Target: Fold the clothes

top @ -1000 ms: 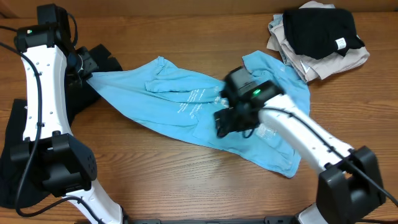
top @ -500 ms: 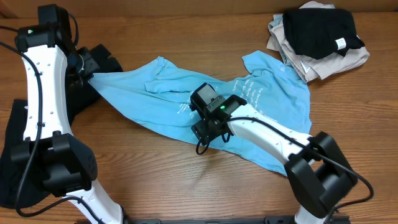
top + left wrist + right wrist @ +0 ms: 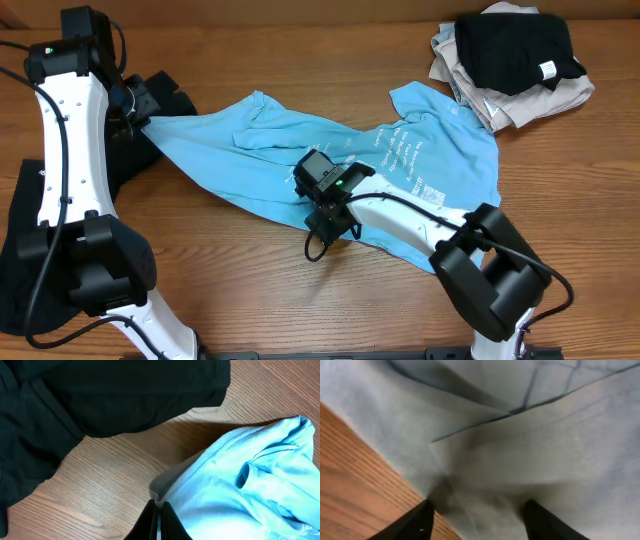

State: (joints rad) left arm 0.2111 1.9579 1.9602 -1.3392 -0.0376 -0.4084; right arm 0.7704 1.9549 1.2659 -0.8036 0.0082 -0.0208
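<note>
The light blue T-shirt (image 3: pixel 300 160) with white print lies spread across the table's middle. My left gripper (image 3: pixel 159 510) is shut on the shirt's left corner (image 3: pixel 165 487), next to a black garment (image 3: pixel 160 100) at the far left. My right gripper (image 3: pixel 477 517) is open, its jaws wide apart and pressed down over the shirt's near edge (image 3: pixel 520 460), right at the wood; the overhead view shows it at the shirt's front hem (image 3: pixel 325 205). A folded black piece with a white label (image 3: pixel 515 50) lies on beige pieces (image 3: pixel 500 95) at the back right.
More black cloth (image 3: pixel 20 250) lies by the left arm's base. The black garment (image 3: pixel 100 395) fills the upper part of the left wrist view. Bare wooden table (image 3: pixel 250 280) runs along the front.
My right gripper has moved left and toward the front across the shirt, from its right part down to its near edge. The left arm has held still with the shirt corner.
</note>
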